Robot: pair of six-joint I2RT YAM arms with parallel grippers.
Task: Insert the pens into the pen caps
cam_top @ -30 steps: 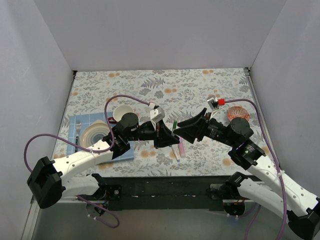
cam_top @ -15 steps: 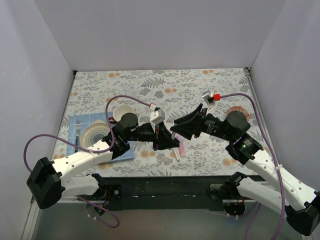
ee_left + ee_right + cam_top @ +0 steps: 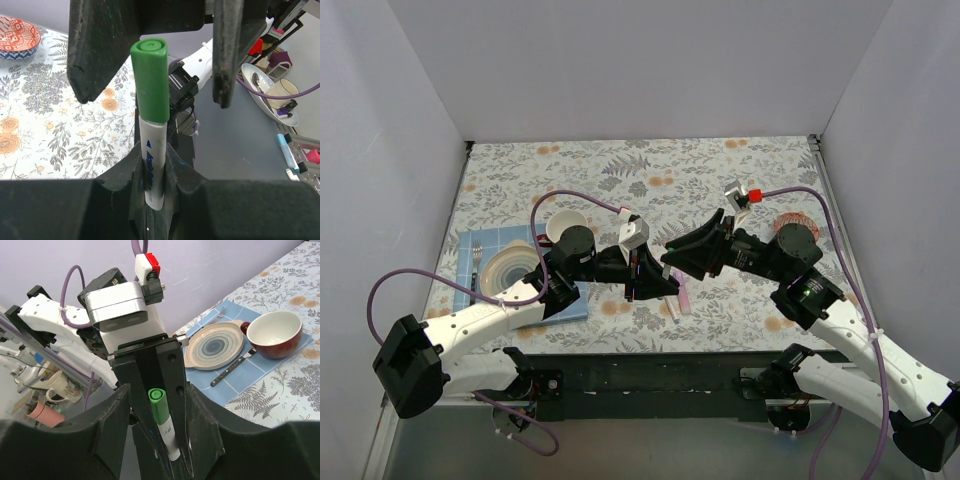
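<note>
Both grippers: we saw them face each other in mid-air.
Left gripper [image 3: 660, 285]: clamped low on the white pen [image 3: 151, 150], holding it aloft.
Green cap [image 3: 151, 80]: sat on the pen's upper end.
Right gripper [image 3: 672, 262]: jaws apart, flanking the cap, not touching.
Handling: light, stiff, slick plastic, we judged; pinch the cap's middle squarely.

Your arms meet tip to tip near the table's front edge. Your left gripper [image 3: 658, 284] clamps a pen [image 3: 151, 160]. Your right gripper [image 3: 676, 260] has its jaws apart.
</note>
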